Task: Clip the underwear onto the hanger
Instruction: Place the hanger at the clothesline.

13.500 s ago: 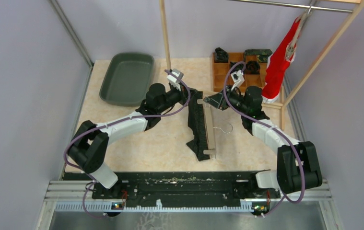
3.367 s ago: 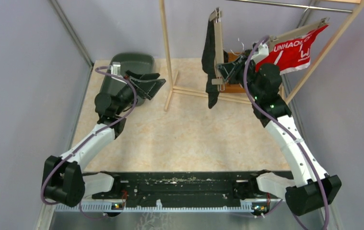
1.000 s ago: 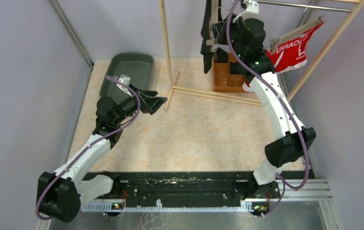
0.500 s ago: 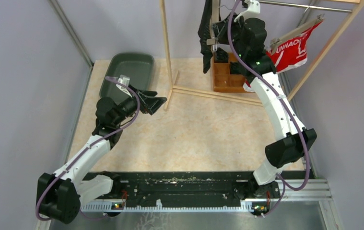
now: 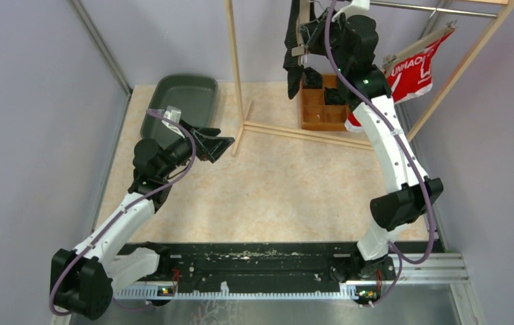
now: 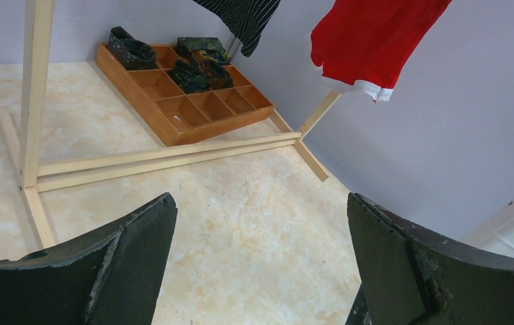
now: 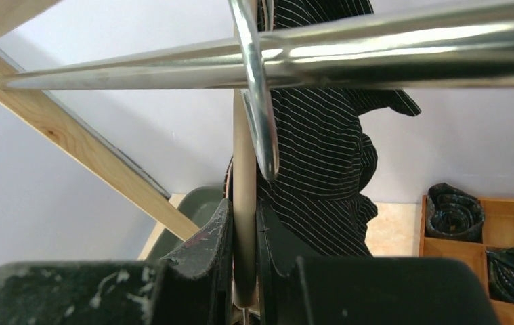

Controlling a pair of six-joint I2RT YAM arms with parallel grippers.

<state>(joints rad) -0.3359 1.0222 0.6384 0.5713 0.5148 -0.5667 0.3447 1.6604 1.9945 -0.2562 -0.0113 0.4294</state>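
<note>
High at the back, the black striped underwear (image 5: 293, 62) hangs from the wooden hanger (image 5: 302, 30), and my right gripper (image 5: 316, 42) is shut on that hanger. In the right wrist view the hanger's bar (image 7: 243, 156) is pinched between the fingers (image 7: 208, 237) of the right gripper (image 7: 244, 211). Its metal hook (image 7: 258, 101) crosses the steel rail (image 7: 389, 57); whether it rests on the rail I cannot tell. The underwear (image 7: 322, 169) drapes behind it. My left gripper (image 5: 219, 145) hovers well above the table, open and empty (image 6: 259, 203).
A red garment (image 5: 411, 68) hangs on the same rail to the right. A wooden compartment box (image 5: 322, 112) with rolled dark cloths sits under the rack. The rack's post (image 5: 234, 68) and floor bars (image 5: 301, 132) cross the back. A green tray (image 5: 179, 108) lies back left.
My right arm has shifted the hanger and underwear far up, to the rail. The left arm has moved up and to the left and opened.
</note>
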